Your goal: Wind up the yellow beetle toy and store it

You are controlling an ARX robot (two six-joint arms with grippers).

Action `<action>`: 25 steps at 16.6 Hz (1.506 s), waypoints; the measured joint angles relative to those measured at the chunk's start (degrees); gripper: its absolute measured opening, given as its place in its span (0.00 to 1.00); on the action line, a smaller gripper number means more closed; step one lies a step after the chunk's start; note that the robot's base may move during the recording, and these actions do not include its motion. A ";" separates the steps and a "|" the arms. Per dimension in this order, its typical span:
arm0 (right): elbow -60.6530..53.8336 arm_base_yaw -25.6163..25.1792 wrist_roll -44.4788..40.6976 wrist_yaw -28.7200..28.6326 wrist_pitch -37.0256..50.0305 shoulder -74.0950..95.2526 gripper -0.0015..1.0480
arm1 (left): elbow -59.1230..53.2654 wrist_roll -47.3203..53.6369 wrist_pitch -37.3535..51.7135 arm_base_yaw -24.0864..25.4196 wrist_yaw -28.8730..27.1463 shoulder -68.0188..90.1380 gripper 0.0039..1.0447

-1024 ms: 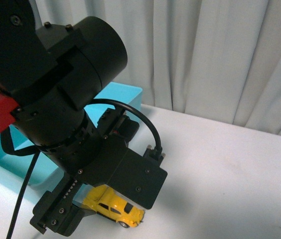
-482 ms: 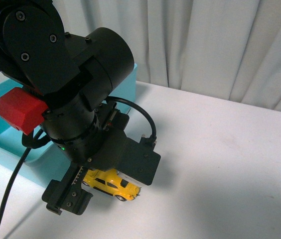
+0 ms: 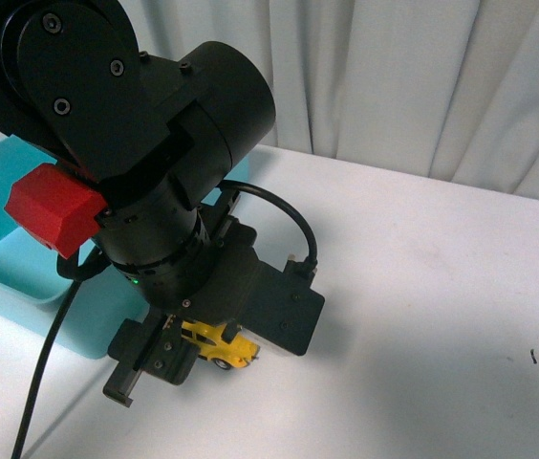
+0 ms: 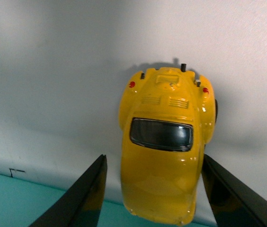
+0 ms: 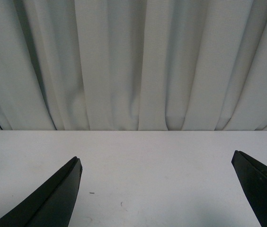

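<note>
The left claw [image 4: 153,189], spread, is straddling the yellow beetle toy [image 4: 164,156]. It is sitting on the bench [image 3: 422,287] beside the teal bin [image 3: 21,287].

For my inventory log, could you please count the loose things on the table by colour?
Yellow: 1, the toy car
Turquoise: 1, the bin
Total: 2
</note>
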 joint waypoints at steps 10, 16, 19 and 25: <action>0.00 0.00 0.00 0.02 -0.02 -0.02 0.94 | 2.43 -4.68 -9.49 -2.43 7.10 -5.90 0.36; 0.00 0.00 -0.02 0.00 0.00 -0.02 0.94 | 17.84 -16.90 -17.90 7.32 19.54 -17.00 0.36; 0.00 0.00 0.00 0.00 0.00 -0.02 0.94 | 24.35 -21.79 -14.69 19.34 19.52 -15.43 0.36; 0.00 0.00 -0.02 0.00 0.00 0.00 0.94 | 20.24 -31.01 -6.62 28.13 12.48 -5.09 0.36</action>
